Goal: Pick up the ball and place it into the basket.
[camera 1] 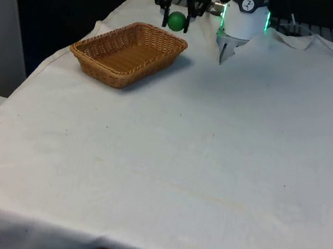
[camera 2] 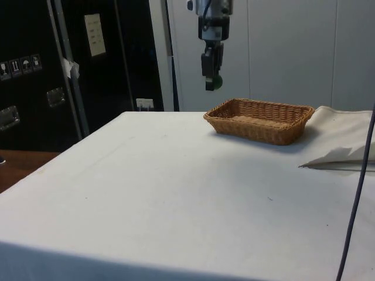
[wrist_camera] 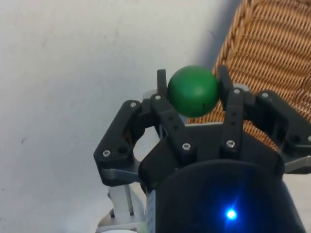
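The gripper (camera 1: 176,19), closed on the green ball (camera 1: 176,21), hangs in the air just to the right of the basket, near its front end.

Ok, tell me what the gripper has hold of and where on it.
The gripper holds the green ball, one finger on each opposite side, across its middle. It hangs in the air by the wicker basket.

Front and side cameras both frame the basket (camera 1: 127,53); the wrist camera looks down closely.
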Robot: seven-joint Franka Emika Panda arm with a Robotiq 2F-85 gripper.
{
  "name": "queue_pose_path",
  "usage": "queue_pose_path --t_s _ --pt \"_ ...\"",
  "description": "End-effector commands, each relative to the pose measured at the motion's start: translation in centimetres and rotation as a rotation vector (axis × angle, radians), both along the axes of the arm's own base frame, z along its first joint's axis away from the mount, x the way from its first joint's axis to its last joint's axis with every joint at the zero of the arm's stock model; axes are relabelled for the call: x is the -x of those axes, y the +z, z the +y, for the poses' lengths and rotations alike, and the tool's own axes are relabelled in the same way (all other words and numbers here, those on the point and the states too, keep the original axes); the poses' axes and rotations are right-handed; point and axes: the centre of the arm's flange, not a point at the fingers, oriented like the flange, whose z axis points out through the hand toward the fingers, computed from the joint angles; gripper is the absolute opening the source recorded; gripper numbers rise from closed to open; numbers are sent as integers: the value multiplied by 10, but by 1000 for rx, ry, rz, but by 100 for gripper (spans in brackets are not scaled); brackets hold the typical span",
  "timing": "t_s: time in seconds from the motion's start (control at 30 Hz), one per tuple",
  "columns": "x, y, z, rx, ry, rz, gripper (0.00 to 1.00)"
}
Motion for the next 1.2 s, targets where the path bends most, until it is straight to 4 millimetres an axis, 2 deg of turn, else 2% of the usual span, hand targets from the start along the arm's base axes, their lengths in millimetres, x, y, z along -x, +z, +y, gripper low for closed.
queue_pose_path --t_s 0.0,0.3,0.57,0.6,0.63,0.83,0.97,1.17 --pt "2 -3 -4 -13 1 -8 1" --pt "3 -22 -33 -11 -15 -4 1" --pt "9 -25 -64 -18 -19 -20 1" --pt "7 -26 -61 -11 -22 -10 1" --pt "11 -24 -71 -15 -20 -22 1" --pt "21 -24 -89 -8 -20 -26 1" --pt "23 -26 -94 -3 -24 -11 1" --pt "40 -41 -100 5 -22 -23 1"
